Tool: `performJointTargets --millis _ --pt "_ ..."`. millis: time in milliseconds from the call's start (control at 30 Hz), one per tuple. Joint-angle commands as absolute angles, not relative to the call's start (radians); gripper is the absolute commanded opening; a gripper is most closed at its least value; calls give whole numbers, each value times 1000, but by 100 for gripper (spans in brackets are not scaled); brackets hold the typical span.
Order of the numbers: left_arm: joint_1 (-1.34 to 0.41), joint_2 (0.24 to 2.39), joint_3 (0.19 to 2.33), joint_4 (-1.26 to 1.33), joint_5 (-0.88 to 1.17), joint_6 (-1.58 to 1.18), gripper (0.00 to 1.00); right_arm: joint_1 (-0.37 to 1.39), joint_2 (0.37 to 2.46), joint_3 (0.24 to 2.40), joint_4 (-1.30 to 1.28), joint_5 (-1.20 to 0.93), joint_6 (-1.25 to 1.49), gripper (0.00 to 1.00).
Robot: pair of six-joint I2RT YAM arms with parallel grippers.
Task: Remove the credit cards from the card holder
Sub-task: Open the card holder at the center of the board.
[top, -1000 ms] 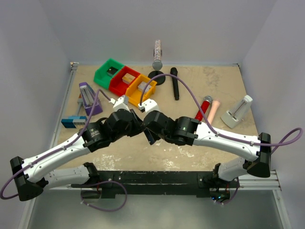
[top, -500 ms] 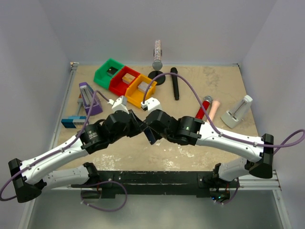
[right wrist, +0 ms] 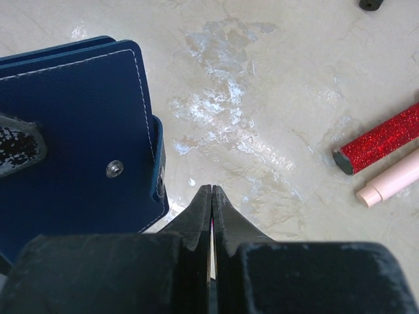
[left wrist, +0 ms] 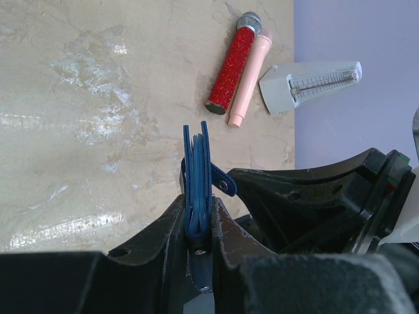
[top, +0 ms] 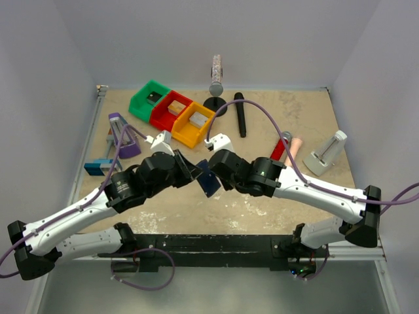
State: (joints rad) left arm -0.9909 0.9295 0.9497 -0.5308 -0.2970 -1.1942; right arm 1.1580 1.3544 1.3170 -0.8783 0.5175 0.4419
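Observation:
The card holder (left wrist: 196, 176) is a dark blue wallet, held edge-on above the table with its snap tab (left wrist: 223, 184) hanging to the right. My left gripper (left wrist: 198, 204) is shut on its lower edge. In the right wrist view the wallet's outer face (right wrist: 72, 144) with a snap stud fills the left side. My right gripper (right wrist: 211, 190) is shut just right of the wallet and apart from it, and nothing sticks out past its tips. In the top view the wallet (top: 208, 178) hangs between both grippers. No credit cards show.
A red glitter microphone (top: 280, 147), a pink tube (top: 294, 150) and a white metronome (top: 326, 154) lie to the right. Green (top: 149, 99), red (top: 171, 110) and orange (top: 194, 124) bins, a purple metronome (top: 121, 134) and a blue-grey brush (top: 101, 167) are at the left.
My right gripper has drawn back to the right, off the wallet. The left arm has shifted slightly left, still holding the wallet.

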Motion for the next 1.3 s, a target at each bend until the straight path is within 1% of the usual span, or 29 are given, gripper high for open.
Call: performJointTargets --millis 0,100,200,233,300,333,367,400,433,467,500,533,633,700,767,833,900,1033,1133,1200,1267 --pt "-996 908 940 -468 -307 -1193 0 1158 1289 1309 -873 540 448 0" --pt "-996 905 928 -463 -308 -1164 0 1152 1241 1304 -871 534 440 12" --pt "-992 899 911 -431 -314 -1082 0 1150 1178 1295 -861 529 423 21" --pt "-991 896 899 -401 -310 -1036 0 1150 1149 1278 -832 514 411 23" --pt "-991 887 865 -329 -284 -929 0 1150 1076 1218 -735 439 358 31" --pt "-988 876 839 -278 -256 -863 0 1150 1033 1165 -669 386 315 37" --pt "-986 861 806 -211 -206 -794 0 1150 990 1120 -591 318 272 46" --pt "-983 844 763 -125 -154 -729 0 1150 961 1088 -544 251 255 50" --pt "-976 824 726 -57 -105 -697 0 1150 934 1080 -543 235 255 52" --pt "-968 806 701 -17 -59 -684 0 1147 925 1088 -575 230 270 60" --pt "-959 789 675 39 -34 -674 0 1143 919 1101 -601 204 282 64" --pt "-944 775 658 72 -5 -667 0 1141 907 1100 -598 168 284 66" --pt "-893 738 611 129 107 -638 0 1140 859 1060 -531 92 310 75" --pt "-844 730 586 184 205 -623 0 1140 865 1066 -531 74 321 76" --pt "-793 741 568 259 306 -635 0 1141 902 1094 -555 103 319 76" --pt "-770 761 572 322 406 -629 0 1140 928 1106 -592 144 337 74" --pt "-762 782 587 341 486 -615 0 1140 905 1085 -568 167 344 73" --pt "-749 816 589 396 566 -624 0 1137 902 1101 -587 179 318 75" --pt "-738 860 583 495 653 -670 0 1134 905 1109 -606 224 316 74" --pt "-733 888 581 557 707 -698 0 1105 897 1103 -620 226 330 72" --pt "-726 907 581 600 750 -721 0 1077 885 1092 -630 210 340 68"
